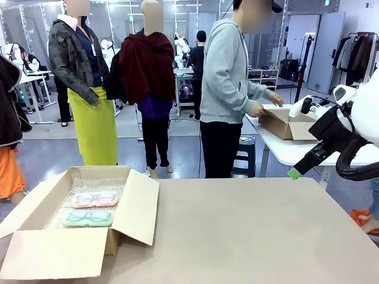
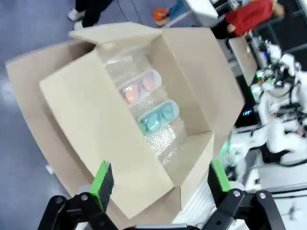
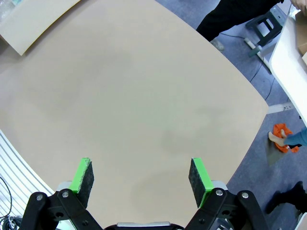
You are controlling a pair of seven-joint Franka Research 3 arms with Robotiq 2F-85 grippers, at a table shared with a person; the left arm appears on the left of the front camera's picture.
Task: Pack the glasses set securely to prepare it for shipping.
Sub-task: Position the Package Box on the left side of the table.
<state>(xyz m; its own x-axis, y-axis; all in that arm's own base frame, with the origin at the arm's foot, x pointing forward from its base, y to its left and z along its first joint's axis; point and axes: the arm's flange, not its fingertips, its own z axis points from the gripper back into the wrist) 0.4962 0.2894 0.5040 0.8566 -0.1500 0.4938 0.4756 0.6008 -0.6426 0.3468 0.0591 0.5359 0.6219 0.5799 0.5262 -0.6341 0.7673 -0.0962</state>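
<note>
An open cardboard box (image 1: 137,214) lined with bubble wrap stands at the table's left. In it lie the glasses set: a pale pink case (image 1: 95,199) and, nearer me, a mint green case (image 1: 89,218), side by side. From above, the left wrist view shows the pink case (image 2: 139,87) and the green case (image 2: 158,116) inside the box (image 2: 91,115). My left gripper (image 2: 160,178) hangs open off to the box's left, holding nothing. My right gripper (image 1: 294,173) is raised at the table's right side. It is open (image 3: 140,175) over bare tabletop (image 3: 144,96).
All box flaps stand open, and one flap (image 3: 33,19) reaches toward the table's middle. Beyond the table, a person in a grey hoodie (image 1: 228,71) handles another cardboard box (image 1: 285,123) on a white table. Others stand farther back.
</note>
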